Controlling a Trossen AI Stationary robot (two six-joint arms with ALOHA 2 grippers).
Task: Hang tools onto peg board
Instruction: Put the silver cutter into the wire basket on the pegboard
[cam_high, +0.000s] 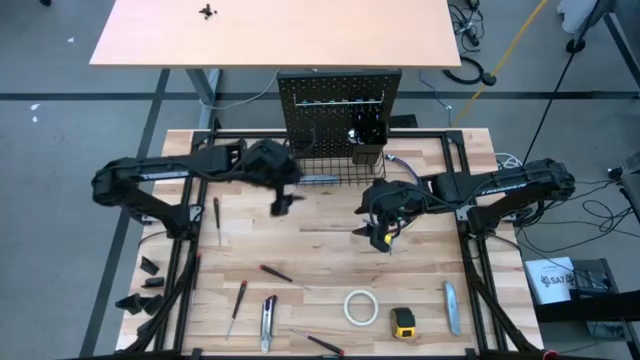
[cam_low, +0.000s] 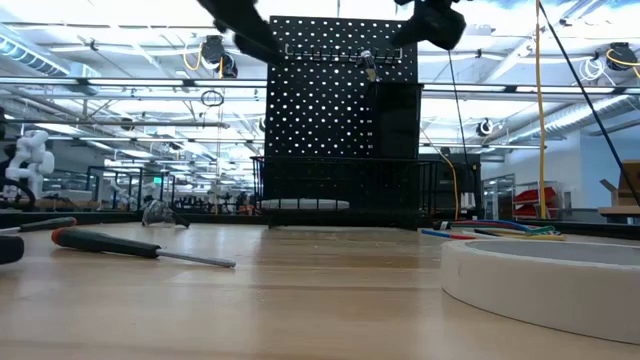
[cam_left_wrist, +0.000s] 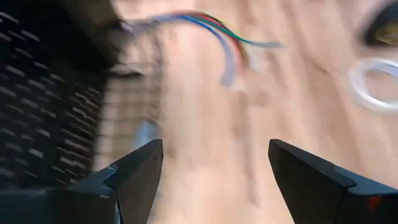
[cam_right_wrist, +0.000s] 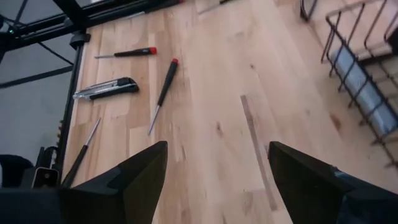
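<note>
Tools lie scattered on the pale, grained wooden table (cam_high: 330, 240): a slim red-handled screwdriver (cam_right_wrist: 163, 93), a grey knife (cam_right_wrist: 106, 89), a white ring of tape (cam_high: 361, 307). At the far edge stands the pegboard (cam_high: 335, 100), black perforated metal, its wire basket (cam_high: 325, 172) holding a grey knife. Left gripper (cam_high: 284, 204) and right gripper (cam_high: 380, 238) hover with jaws wide, both empty.

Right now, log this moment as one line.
left gripper: open, empty, near wire basket | right gripper: open, empty, mid-table | tape roll: on table
</note>
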